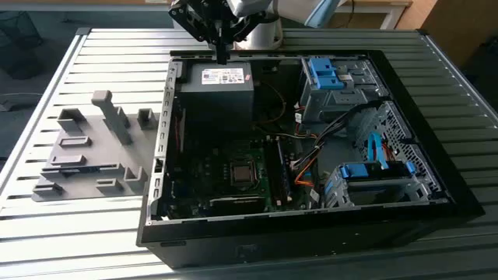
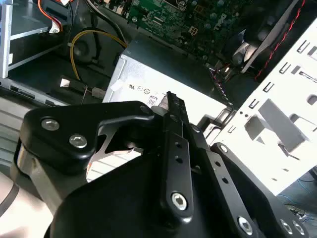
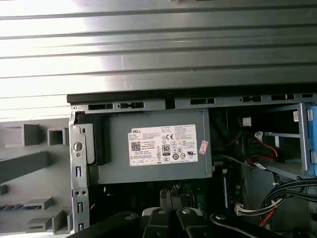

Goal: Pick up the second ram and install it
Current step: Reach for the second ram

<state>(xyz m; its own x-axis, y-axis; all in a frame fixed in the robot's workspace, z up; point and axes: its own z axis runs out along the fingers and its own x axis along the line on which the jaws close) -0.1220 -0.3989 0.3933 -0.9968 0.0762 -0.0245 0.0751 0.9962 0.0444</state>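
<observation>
The second ram [image 1: 79,170] is a thin blue stick lying in a slot of the grey fixture [image 1: 90,151] at the exterior view's left, beside the open computer case [image 1: 311,146]. Its blue edge [image 3: 17,206] also shows in the first wrist view. My gripper [image 1: 223,56] hangs over the case's far edge, just above the grey power supply [image 1: 218,87], well away from the ram. Its black fingers [image 2: 171,111] stand pressed together with nothing between them. Dark memory slots [image 1: 279,175] run along the motherboard [image 1: 225,175] in the case.
The case lies on a slatted metal table [image 1: 78,58]. Blue drive-bay clips [image 1: 323,73] and a drive cage [image 1: 374,175] take up the case at the exterior view's right, with orange and black cables [image 1: 307,163] between them. Upright grey posts [image 1: 113,116] rise from the fixture.
</observation>
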